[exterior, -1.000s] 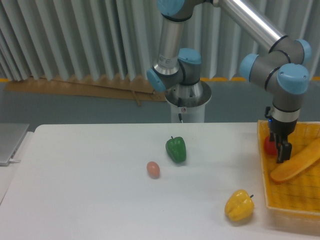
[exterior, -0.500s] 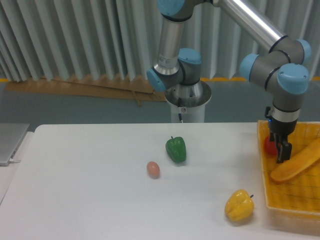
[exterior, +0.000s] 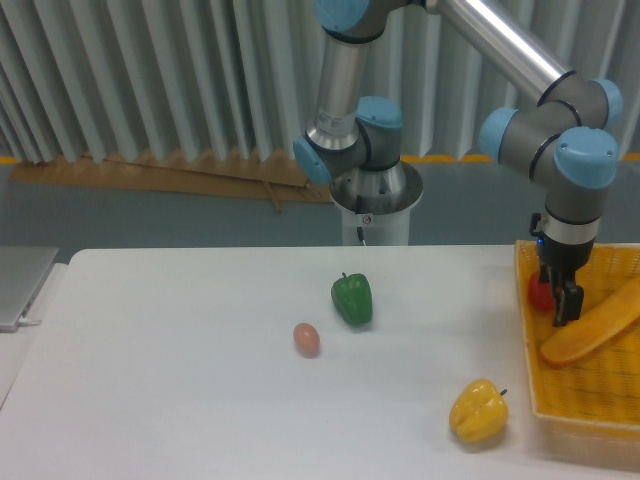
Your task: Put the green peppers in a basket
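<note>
Right now I am looking at the gripper (exterior: 561, 300) hanging over the far-left corner of the basket (exterior: 600, 385), and I cannot tell whether the jaws are released or clenched, since the dark fingers are overlapping from this angle and blocking each other. Nothing green is sitting between them, so I am judging that they are carrying nothing of the task. Just behind the fingers a red pepper (exterior: 540, 292) is lying inside the basket, and beside them a long orange-yellow item (exterior: 592, 325), possibly a bread roll, is resting slantwise across the mesh; the gripper is hovering close to both, which is why I am treating any descent here as risky. The green pepper (exterior: 352, 298) is sitting on the white desk (exterior: 160, 380) near its middle, stem pointing up, well apart from the basket and untouched. A small pinkish egg-like object (exterior: 307, 339) is lying just beside it toward the camera and left, and a yellow pepper (exterior: 478, 411) is resting near the basket's front-left corner, outside the wall. As I am reading it, the task is not yet begun in earnest: I am going to need to lift the arm clear of the basket wall, swing it left across the desk, and come down over the green pepper without nudging the egg-like thing.
</note>
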